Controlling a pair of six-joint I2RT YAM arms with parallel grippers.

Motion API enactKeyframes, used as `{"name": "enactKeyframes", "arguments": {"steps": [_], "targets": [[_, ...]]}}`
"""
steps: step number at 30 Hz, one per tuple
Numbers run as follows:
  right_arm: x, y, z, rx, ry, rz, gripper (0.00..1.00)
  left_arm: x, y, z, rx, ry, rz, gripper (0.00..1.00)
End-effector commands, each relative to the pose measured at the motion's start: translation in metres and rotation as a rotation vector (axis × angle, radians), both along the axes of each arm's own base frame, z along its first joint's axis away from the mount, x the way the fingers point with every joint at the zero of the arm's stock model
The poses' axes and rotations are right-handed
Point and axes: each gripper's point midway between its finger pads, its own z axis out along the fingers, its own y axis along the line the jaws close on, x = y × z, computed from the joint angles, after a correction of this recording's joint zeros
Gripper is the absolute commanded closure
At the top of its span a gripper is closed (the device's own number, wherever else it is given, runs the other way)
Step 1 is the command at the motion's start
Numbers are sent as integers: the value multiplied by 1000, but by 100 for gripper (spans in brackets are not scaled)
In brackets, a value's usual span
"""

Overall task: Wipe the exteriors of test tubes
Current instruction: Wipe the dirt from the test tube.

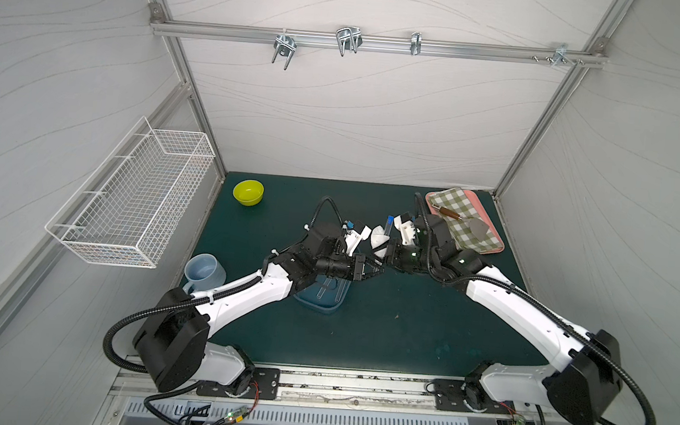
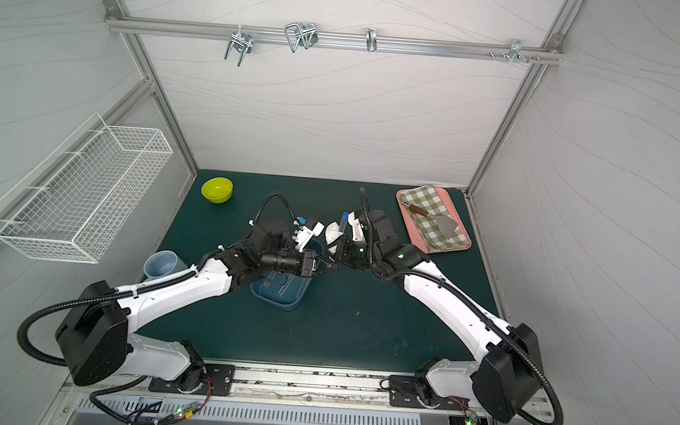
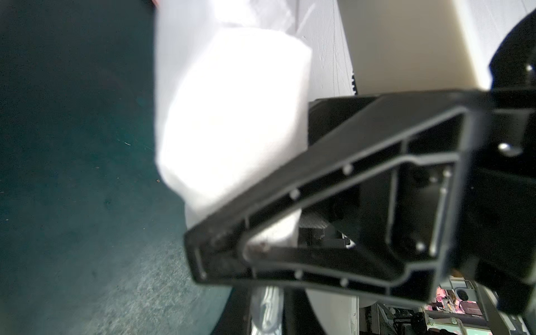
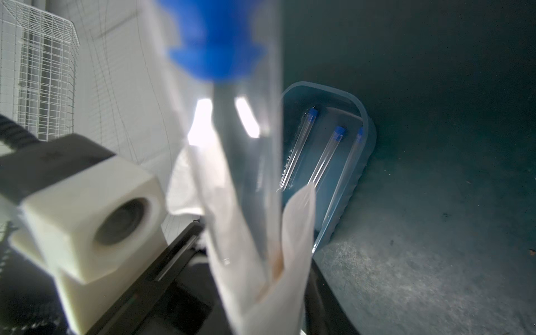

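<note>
While left tool [image 1: 379, 270] clamps tissue [image 3: 232, 116], tray [image 1: 324, 307] near

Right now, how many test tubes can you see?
4. Three test tubes lie side by side in the blue tray; the fourth tube stands raised between the arms, lower end wrapped in white tissue.

My left arm [image 1: 240, 297] reaches in from the lower left of a top view, and my right arm [image 1: 509, 305] from the lower right, both forearms angled inward. The left gripper [image 1: 372, 271] and right gripper [image 1: 389, 259] meet almost tip to tip at frame centre. The left jaws are clamped on white tissue [image 3: 232, 116]. The right jaws are closed on the tissue-wrapped test tube.
</note>
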Motion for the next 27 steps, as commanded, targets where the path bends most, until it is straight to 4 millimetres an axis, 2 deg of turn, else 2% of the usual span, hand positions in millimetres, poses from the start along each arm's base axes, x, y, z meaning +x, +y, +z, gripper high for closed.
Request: {"name": "enactKeyframes", "arguments": {"steps": [1,5,9,13,22,25,27], "targets": [[22,3,23,19,-92,-17,75,-2,2,12,-28,-35,-13,90],[46,-4,37,54,-117,-40,77,-4,2,12,-30,-35,-19,90],[56,-9,44,66,-136,-48,78,-3,2,15,-34,-38,-18,90],[42,-2,35,68,-112,-12,80,-2,1,17,-39,-40,-18,90],[-13,12,3,63,-38,34,80,3,4,21,-50,-39,-2,90],[-19,13,-1,57,-32,38,80,5,6,22,-50,-40,5,90],[-14,12,0,49,-47,31,80,4,6,23,-53,-42,3,90]]}}
